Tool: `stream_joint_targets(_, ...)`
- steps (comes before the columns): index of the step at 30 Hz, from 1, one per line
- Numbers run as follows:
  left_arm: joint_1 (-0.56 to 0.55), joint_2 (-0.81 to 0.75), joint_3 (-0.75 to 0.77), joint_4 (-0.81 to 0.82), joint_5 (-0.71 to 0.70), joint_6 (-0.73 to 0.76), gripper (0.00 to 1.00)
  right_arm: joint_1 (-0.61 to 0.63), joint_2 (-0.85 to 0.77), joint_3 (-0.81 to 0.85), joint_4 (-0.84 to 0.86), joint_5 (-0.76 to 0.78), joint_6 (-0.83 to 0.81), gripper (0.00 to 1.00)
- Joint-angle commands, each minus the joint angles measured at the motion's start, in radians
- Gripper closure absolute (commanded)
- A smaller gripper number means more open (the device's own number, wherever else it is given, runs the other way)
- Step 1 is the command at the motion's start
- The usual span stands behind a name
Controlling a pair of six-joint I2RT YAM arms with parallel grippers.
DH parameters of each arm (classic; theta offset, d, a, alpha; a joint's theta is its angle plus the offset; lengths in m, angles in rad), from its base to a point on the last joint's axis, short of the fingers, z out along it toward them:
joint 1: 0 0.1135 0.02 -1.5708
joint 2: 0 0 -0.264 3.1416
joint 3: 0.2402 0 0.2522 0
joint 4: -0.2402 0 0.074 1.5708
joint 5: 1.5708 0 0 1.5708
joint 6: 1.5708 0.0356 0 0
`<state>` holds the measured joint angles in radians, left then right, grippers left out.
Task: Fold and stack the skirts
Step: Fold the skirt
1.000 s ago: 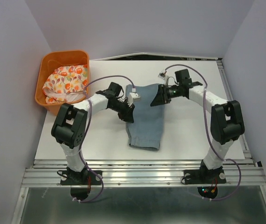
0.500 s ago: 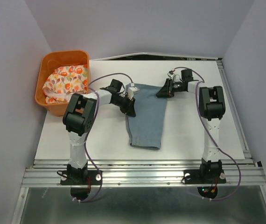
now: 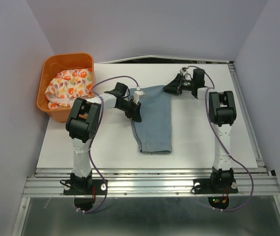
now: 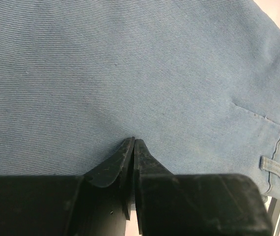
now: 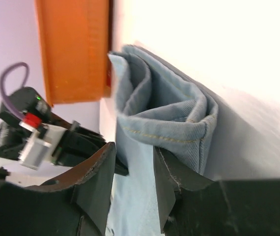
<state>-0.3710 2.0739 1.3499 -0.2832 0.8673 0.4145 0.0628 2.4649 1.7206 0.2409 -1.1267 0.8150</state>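
The light blue denim skirt [image 3: 154, 118] lies folded lengthwise on the white table, waistband towards me. My left gripper [image 3: 136, 114] sits at its left edge; in the left wrist view the jaws [image 4: 133, 141] are pressed shut at the edge of the denim [image 4: 130, 64], which fills that view. My right gripper [image 3: 170, 89] is at the skirt's far right corner. In the right wrist view it [image 5: 134, 152] is open, with the folded hem just past its fingertips. The floral skirt [image 3: 70, 84] lies bunched in the orange basket [image 3: 45, 73].
The orange basket stands at the table's far left and also shows in the right wrist view [image 5: 73, 49]. White table surface [image 3: 204, 137] lies bare right of the skirt. Grey walls close in the left, back and right. A metal rail runs along the near edge.
Both arms have lowered their elbows. The right gripper has moved to the skirt's far corner. The skirt now lies narrower, with its waistband shifted right.
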Motion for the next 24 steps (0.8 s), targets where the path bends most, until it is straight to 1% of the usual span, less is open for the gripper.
stream_joint_targets(1, 0.012, 0.029, -0.005, -0.083, -0.1, 0.063, 0.85, -0.009, 0.031, 0.056, 0.355, 0.01, 0.263, 0.59)
stream_joint_targets(4, 0.014, 0.034, 0.006, -0.089, -0.097, 0.069, 0.85, -0.009, 0.06, 0.076, 0.379, 0.008, 0.282, 0.64)
stream_joint_targets(7, 0.015, 0.034, 0.009, -0.085, -0.094, 0.061, 0.84, 0.002, 0.074, 0.068, 0.374, 0.016, 0.259, 0.66)
stream_joint_targets(8, 0.015, 0.034, 0.008, -0.085, -0.091, 0.06, 0.84, 0.002, 0.078, 0.071, 0.359, 0.018, 0.236, 0.66)
stream_joint_targets(9, 0.018, 0.032, 0.008, -0.077, -0.085, 0.056, 0.84, 0.011, 0.083, 0.079, 0.327, 0.034, 0.152, 0.66)
stream_joint_targets(10, 0.021, 0.025, 0.002, -0.068, -0.08, 0.049, 0.83, 0.02, 0.092, 0.089, 0.219, 0.053, 0.1, 0.68)
stream_joint_targets(11, 0.027, 0.019, -0.003, -0.051, -0.068, 0.04, 0.81, 0.02, 0.097, 0.117, 0.151, 0.098, -0.003, 0.68)
stream_joint_targets(12, 0.029, 0.005, -0.006, -0.044, -0.067, 0.035, 0.8, 0.029, 0.103, 0.132, 0.097, 0.123, -0.054, 0.69)
stream_joint_targets(13, 0.032, -0.004, -0.012, -0.031, -0.071, 0.027, 0.79, 0.029, 0.117, 0.17, -0.022, 0.155, -0.098, 0.71)
stream_joint_targets(14, 0.038, -0.014, -0.014, -0.027, -0.07, 0.027, 0.78, 0.029, 0.124, 0.186, -0.076, 0.212, -0.164, 0.71)
stream_joint_targets(15, 0.043, -0.035, -0.018, -0.022, -0.067, 0.026, 0.78, 0.029, 0.131, 0.194, -0.139, 0.238, -0.184, 0.73)
stream_joint_targets(17, 0.052, -0.064, -0.034, -0.002, -0.071, 0.02, 0.76, 0.029, 0.123, 0.195, -0.175, 0.274, -0.223, 0.73)
stream_joint_targets(19, 0.064, -0.13, -0.063, 0.009, -0.082, 0.029, 0.66, 0.029, 0.099, 0.179, -0.218, 0.278, -0.258, 0.73)
stream_joint_targets(21, 0.069, -0.197, -0.101, 0.045, -0.125, 0.052, 0.57, 0.029, 0.023, 0.151, -0.224, 0.272, -0.298, 0.72)
stream_joint_targets(22, 0.069, -0.281, -0.151, 0.064, -0.169, 0.084, 0.49, 0.029, -0.007, 0.125, -0.238, 0.274, -0.319, 0.71)
stream_joint_targets(23, 0.069, -0.331, -0.179, 0.106, -0.195, 0.099, 0.45, 0.029, -0.039, 0.119, -0.276, 0.275, -0.348, 0.69)
stream_joint_targets(24, 0.067, -0.422, -0.207, 0.127, -0.227, 0.112, 0.35, 0.04, -0.099, 0.119, -0.304, 0.284, -0.399, 0.61)
